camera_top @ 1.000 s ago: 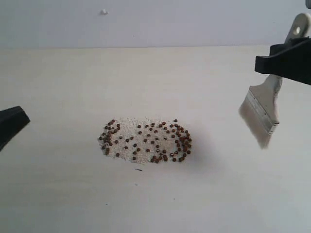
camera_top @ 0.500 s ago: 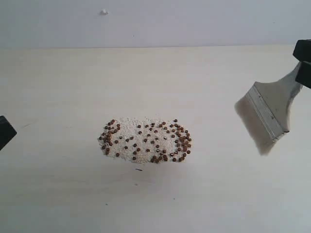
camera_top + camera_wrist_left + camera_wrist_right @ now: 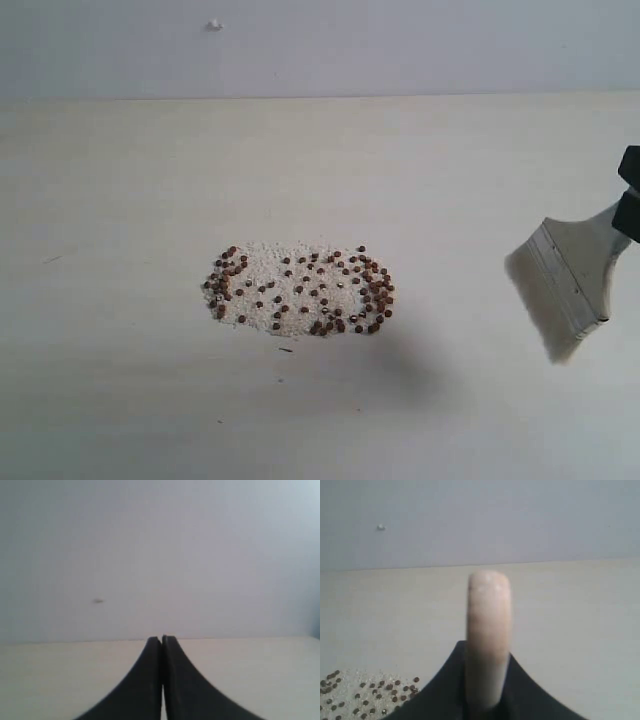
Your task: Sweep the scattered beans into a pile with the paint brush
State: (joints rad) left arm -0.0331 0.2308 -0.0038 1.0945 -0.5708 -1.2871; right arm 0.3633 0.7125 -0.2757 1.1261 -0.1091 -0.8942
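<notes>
The beans (image 3: 300, 290) lie in a loose oval on a patch of fine white grains near the middle of the table; part of them shows in the right wrist view as beans (image 3: 365, 690). The paint brush (image 3: 570, 285) hangs tilted at the far right, bristles down and toward the beans, apart from them. My right gripper (image 3: 630, 195) is shut on its pale handle (image 3: 488, 640), just inside the exterior view's right edge. My left gripper (image 3: 162, 640) is shut and empty, out of the exterior view.
The pale wooden table (image 3: 300, 160) runs back to a light grey wall (image 3: 400, 40) carrying a small white speck (image 3: 213, 24). A short dark mark (image 3: 286, 349) lies just in front of the bean patch.
The right gripper has carried the brush further right, the gripper itself mostly leaving the exterior view. The left gripper has withdrawn out of the left edge. The beans have not moved.
</notes>
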